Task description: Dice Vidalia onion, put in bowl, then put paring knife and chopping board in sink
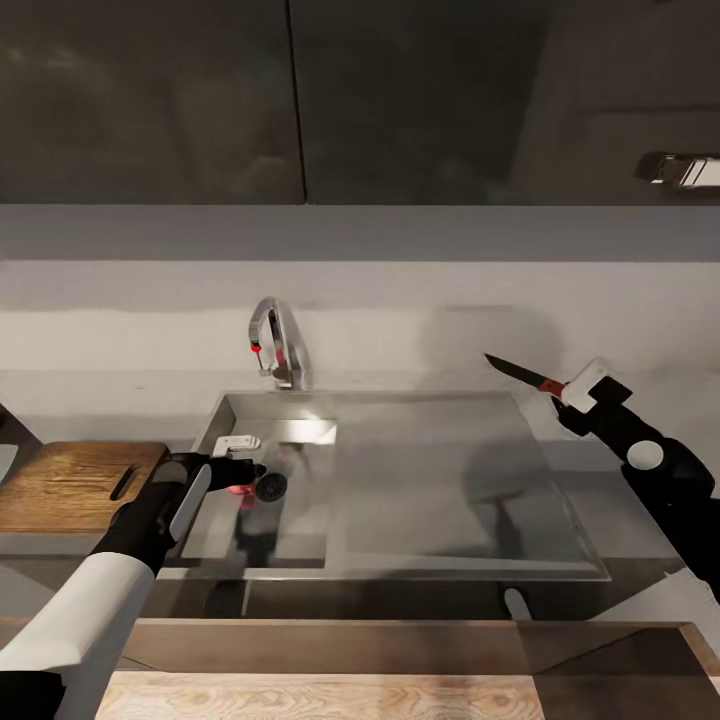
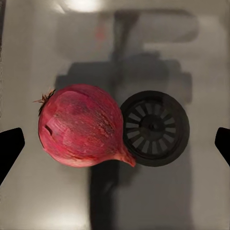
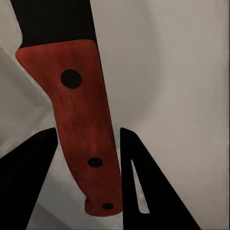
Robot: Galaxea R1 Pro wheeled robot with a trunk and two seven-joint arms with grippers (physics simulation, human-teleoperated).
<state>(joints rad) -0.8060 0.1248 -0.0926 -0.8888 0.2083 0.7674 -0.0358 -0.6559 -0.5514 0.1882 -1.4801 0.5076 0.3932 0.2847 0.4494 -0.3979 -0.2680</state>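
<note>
**Q.** What does the figure show, from the largest element down?

**A.** The sink (image 1: 430,480) sets the reference. The chopping board (image 1: 70,487) lies on the countertop (image 1: 640,515) just beside the sink's tap-side end. Above the basin the left gripper (image 1: 243,462) hangs with its fingers (image 2: 9,148) spread wide and grasping nothing. Directly under it the onion (image 2: 81,125) rests on the sink floor, its stem tip touching the rim of the drain (image 2: 154,128). Over the sink's far corner, away from the board, the right gripper (image 1: 583,392) is clenched on the red handle of the knife (image 1: 520,374), blade pointing back toward the tap (image 1: 277,345).

**Q.** What could go wrong from here?

**A.** Three risks, by judgement. First, the onion is round and smooth; fingers closing off-centre would likely squeeze it sideways so it rolls across the steel floor or onto the drain. Second, a descent too deep would drive the fingertips into the sink floor before they close. Third, the knife is held by only part of its handle, so a quick arm motion could let it pivot in the grip, or slip and drop into the sink.
</note>
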